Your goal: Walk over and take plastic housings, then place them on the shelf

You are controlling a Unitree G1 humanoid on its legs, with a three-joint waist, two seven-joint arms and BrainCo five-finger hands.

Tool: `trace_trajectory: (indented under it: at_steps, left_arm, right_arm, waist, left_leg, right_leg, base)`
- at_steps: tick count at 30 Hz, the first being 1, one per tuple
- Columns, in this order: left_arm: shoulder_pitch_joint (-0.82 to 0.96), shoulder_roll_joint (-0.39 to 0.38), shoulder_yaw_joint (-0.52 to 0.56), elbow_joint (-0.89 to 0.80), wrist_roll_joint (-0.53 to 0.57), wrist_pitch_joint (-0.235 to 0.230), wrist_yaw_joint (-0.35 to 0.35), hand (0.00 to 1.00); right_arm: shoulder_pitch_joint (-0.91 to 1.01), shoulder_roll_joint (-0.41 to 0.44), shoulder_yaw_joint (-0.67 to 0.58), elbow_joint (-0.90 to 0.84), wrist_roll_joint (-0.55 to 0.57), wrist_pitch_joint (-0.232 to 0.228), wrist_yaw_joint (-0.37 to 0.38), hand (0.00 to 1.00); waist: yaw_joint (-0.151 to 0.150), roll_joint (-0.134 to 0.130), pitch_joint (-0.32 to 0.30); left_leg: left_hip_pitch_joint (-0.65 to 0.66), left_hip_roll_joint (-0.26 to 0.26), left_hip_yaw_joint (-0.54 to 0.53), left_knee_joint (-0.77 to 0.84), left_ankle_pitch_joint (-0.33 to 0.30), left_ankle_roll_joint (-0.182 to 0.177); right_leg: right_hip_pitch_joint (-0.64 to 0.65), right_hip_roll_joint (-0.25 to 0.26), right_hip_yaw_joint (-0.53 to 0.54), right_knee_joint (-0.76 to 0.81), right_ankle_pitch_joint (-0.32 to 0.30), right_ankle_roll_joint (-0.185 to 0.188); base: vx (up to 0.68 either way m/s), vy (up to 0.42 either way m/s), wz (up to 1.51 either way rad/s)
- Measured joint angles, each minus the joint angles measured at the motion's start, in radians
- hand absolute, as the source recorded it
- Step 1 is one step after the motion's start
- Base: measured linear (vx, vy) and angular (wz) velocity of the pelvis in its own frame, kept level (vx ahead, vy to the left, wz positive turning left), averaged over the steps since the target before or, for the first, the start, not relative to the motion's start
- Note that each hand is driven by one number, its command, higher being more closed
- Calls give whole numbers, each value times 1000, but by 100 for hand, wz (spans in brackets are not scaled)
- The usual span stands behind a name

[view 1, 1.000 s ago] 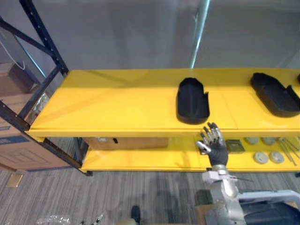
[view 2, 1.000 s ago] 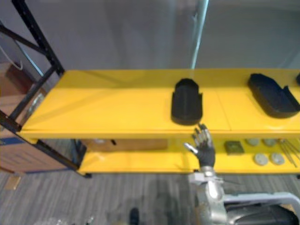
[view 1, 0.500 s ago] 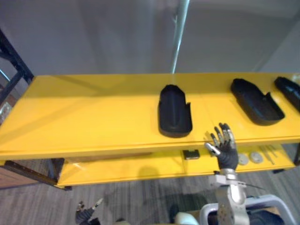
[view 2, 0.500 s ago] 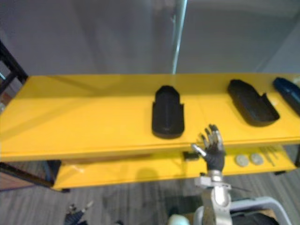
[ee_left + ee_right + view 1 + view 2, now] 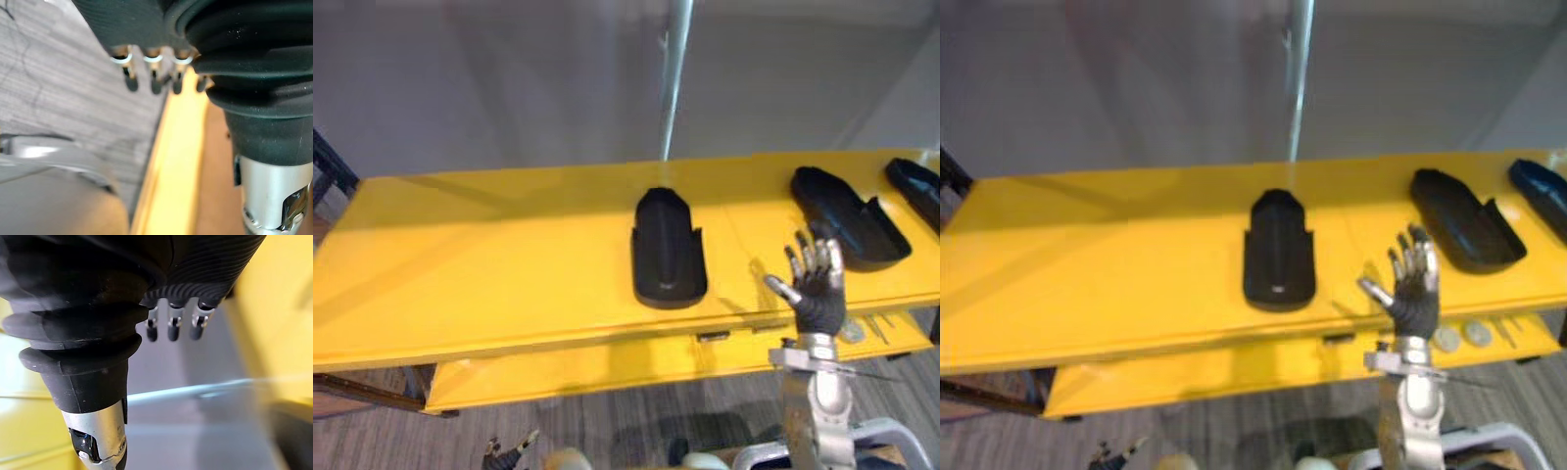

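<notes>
Resting on smooth yellow shelf [image 5: 509,255]: matte blk trough-shaped housings [image 5: 669,250].

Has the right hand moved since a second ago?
Yes. The right hand has risen from below the top shelf's front edge to above it, now right of the middle housing.

Silver pole [image 5: 674,78], grey wall [image 5: 489,88], striped grey carpet [image 5: 607,426]
</notes>
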Motion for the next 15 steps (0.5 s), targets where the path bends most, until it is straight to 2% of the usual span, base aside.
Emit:
trace_trajectory:
  at_steps: [1,3,4,5,8,9,15]
  left_arm:
    - [-3,-2,-1,0,1,2,0,0]
    - [-19,-5,-2,14,9,12,-1,0]
    - [-19,-3,1,17,8,12,-1,0]
    - [-16,10,-1,27,7,15,1,0]
    - [-20,35,1,61,3,20,0,0]
    - [-58,68,-44,139,-3,20,-41,0]
    - [-55,68,-42,139,-4,20,-40,0]
  right_arm:
    - [0,0,-12,0,-10,-2,-22,0]
    - [-1,4,-38,0,-32,-11,-97,0]
    - [0,6,-39,-4,-38,-20,-118,0]
    - [1,11,-40,-29,-38,-34,-125,0]
    - [1,12,-54,-129,-53,-74,-116,0]
    - [-24,6,-76,-157,-15,-35,-74,0]
    - [-27,6,-74,-154,-13,-34,-72,0]
  waist:
    - [-4,2,-1]
    - [-12,-1,3]
    - [-14,-14,11]
    - [-11,-28,15]
    - [-24,-47,4]
    - [-52,-67,-59]
    - [-48,-67,-59]
  left_leg:
    - [14,-8,1,-44,1,-1]
    - [51,-31,7,-148,21,-59]
    - [68,-38,19,-167,26,-68]
    - [87,-46,37,-181,26,-68]
    - [99,-70,56,-199,26,-67]
    - [133,-82,81,-228,26,-67]
    - [130,-83,77,-229,26,-67]
  right_leg:
    - [-7,-1,0,0,3,5]
    - [-22,-3,4,0,15,21]
    - [-20,-8,13,-2,19,26]
    - [-17,-13,29,-5,26,32]
    - [-15,-32,44,-27,38,45]
    - [-4,-36,73,-40,49,48]
    - [-4,-38,67,-40,49,48]
  base:
    - [47,51,0]
    - [6,56,-2]
    - [-5,71,-28]
    - [-10,77,-29]
    - [24,64,-15]
    - [39,32,-9]
    - [0,0,2]
